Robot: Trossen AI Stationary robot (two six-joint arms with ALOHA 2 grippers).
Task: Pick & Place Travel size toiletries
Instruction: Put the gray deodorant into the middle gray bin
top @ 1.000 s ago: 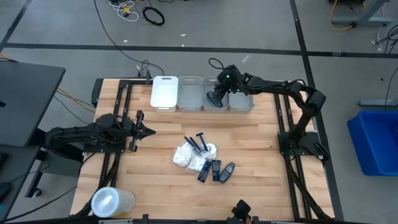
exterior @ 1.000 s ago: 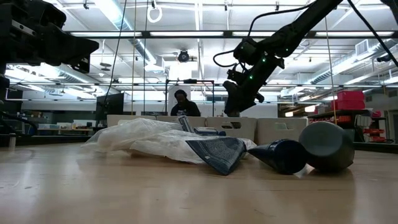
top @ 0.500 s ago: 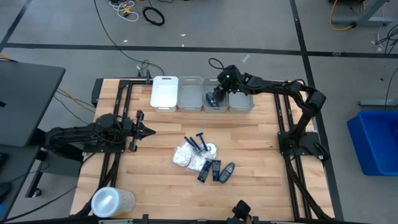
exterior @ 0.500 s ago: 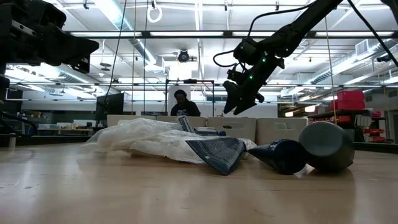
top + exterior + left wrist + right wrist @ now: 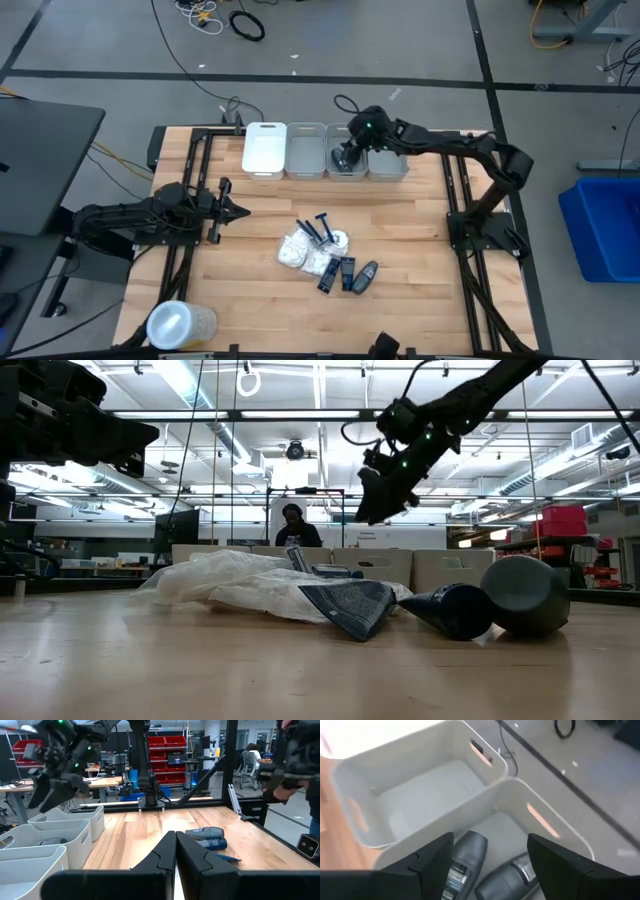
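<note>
Right gripper [image 5: 345, 157] hangs above the third bin [image 5: 336, 171] in the row of four along the table's far edge, fingers spread and empty. Right wrist view shows two dark oblong containers [image 5: 470, 862] lying in that bin directly below the fingers, so that drop looks done.

Left gripper [image 5: 238, 210] is parked near the left edge at mid-depth, fingers pressed together, holding nothing.

Remaining toiletries sit in one pile [image 5: 327, 251] on the near half of the table, a little right of centre:
- dark blue razors [image 5: 317, 229] on the far side of the pile, handles running diagonally toward the near-right
- white packets [image 5: 299, 250] in the middle
- dark oblong containers [image 5: 348, 273] at the near-right, long axes roughly far-to-near, tilted slightly

Key relation: the pile lies from the right gripper straight toward the near edge, about half the table depth away. The left gripper is about as close, but off to the side. My read is the right arm takes the next pick, and the rightmost container [image 5: 366, 275] is the most exposed; jaws should close across its short axis.

Labels: one container in the bin carries a pale label with print, too blurred to read. Low view shows a patterned dark sachet [image 5: 352, 606] at the front of the pile, with no legible text either. No brand is readable anywhere.
</note>
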